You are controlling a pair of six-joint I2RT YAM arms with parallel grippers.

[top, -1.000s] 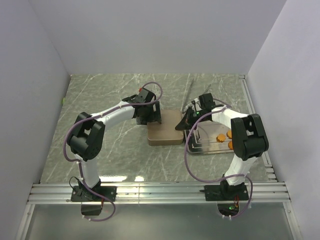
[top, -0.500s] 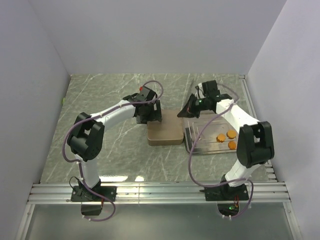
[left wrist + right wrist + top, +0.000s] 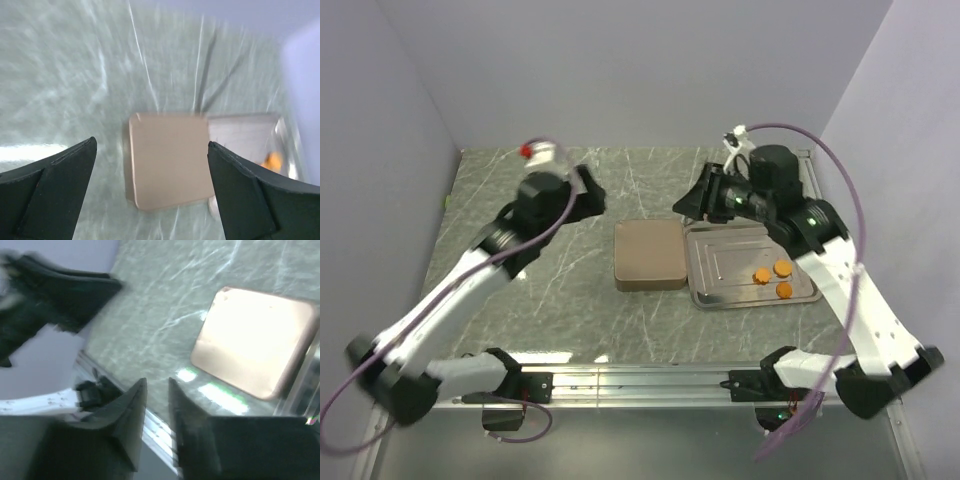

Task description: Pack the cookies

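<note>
Fingers [image 3: 50, 190] of the left end effector [image 3: 151, 142] stand wide apart with nothing between them, one at each lower corner of its blurred wrist view. Beyond that gap lies a flat brown box [image 3: 167, 165] with rounded corners. A metal tray [image 3: 240, 130] sits just beside the box on its right; whether the two touch cannot be told. Seen from above, this end effector hangs over the grey-green marbled bench [image 3: 650, 180], to the left of the box and apart from it. The white left arm stretches back from it to its base at the near edge.

The right end effector [image 3: 157, 385] has its two dark fingers drawn close, with only a narrow slit between them, and it grips nothing. Its wrist view, also blurred, looks across the box towards the left arm. From above it hangs near the far left corner of the tray, raised off the bench.

Three orange cookies [image 3: 782, 267] are in sight on the right half of the tray, close together, well apart from both end effectors. One of them shows as an orange smear at the right edge of the left wrist view.
</note>
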